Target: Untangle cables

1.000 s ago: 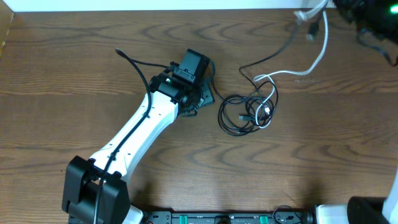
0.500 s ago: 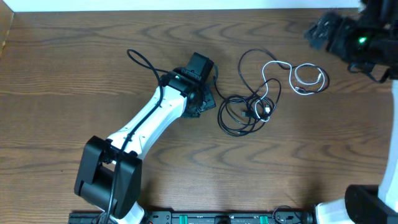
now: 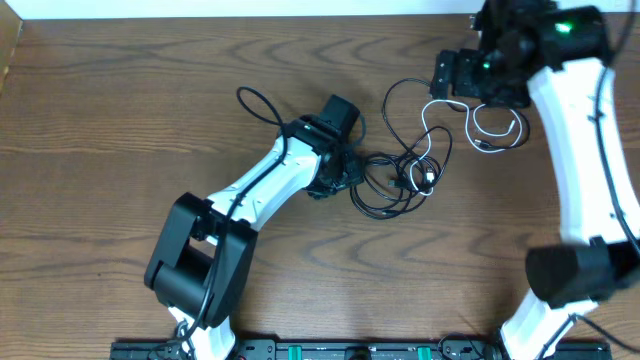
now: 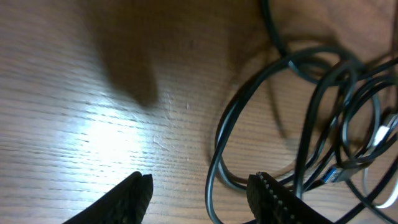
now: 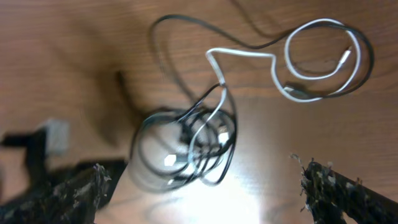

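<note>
Since the earlier frame: left arm has swung right, toward the tangle. The white cable, earlier stretched to the far right corner, now lies slack in a loop. Right arm has come in over that loop.

Left gripper (image 3: pixel 348 168): at the left edge of the tangle, jaws partly apart, clamped on nothing. In the wrist view the outer black loop (image 4: pixel 217 155) lies on the table (image 3: pixel 100 150) between its fingers (image 4: pixel 140 190).

Tangle (image 3: pixel 400 178): centre of the table, right of the left gripper. Black coils stacked, one end of the white cable threaded down into them.

White cable (image 3: pixel 497 128): loop far right of the tangle, a black strand running round it.

Right gripper (image 3: pixel 455 78): above the far right end, jaws wide apart, holding nothing.

Step in hand, as I judge it: pin or grip one outer black loop with the left, lift the white loop away with the right. Take one strand only; pull slowly and outward so the coils loosen rather than knot.

Count: one white cable; black cables about three, though overlap prevents certainty. Two grippers.
</note>
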`<state>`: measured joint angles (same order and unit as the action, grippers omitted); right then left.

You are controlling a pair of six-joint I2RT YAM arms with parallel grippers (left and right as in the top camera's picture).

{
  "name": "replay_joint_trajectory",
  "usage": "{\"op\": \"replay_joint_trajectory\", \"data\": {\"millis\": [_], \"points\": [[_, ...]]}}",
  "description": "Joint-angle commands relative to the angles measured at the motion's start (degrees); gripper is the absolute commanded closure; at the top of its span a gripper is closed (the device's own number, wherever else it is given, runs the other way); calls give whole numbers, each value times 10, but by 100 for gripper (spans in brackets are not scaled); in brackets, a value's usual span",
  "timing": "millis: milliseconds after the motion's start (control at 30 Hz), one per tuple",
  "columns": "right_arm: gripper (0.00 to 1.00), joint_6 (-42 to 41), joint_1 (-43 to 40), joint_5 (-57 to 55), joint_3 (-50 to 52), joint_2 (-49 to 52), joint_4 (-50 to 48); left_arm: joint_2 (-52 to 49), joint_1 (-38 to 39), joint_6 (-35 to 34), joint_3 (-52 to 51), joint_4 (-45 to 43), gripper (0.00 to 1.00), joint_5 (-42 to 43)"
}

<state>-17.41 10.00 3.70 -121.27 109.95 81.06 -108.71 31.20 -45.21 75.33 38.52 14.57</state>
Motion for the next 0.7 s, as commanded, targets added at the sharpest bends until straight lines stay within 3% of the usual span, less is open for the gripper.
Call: {"op": "replay_joint_trajectory", "data": {"millis": [0,200,400,500,667], "points": [[1,-32,-6,-65,5,47,-18,-7,0,-6,-2,-2,45,8],[1,-60,-63,-64,5,127,-66,-7,0,43,-2,-14,45,3],[1,-56,-112,119,7,192,-50,-7,-2,45,-2,-23,45,-39],[20,-61,-124,197,7,216,-54,-7,-3,45,-2,-33,45,-39],[19,-114,-131,308,7,237,-91,-7,-3,45,-2,-37,44,-39]]}}
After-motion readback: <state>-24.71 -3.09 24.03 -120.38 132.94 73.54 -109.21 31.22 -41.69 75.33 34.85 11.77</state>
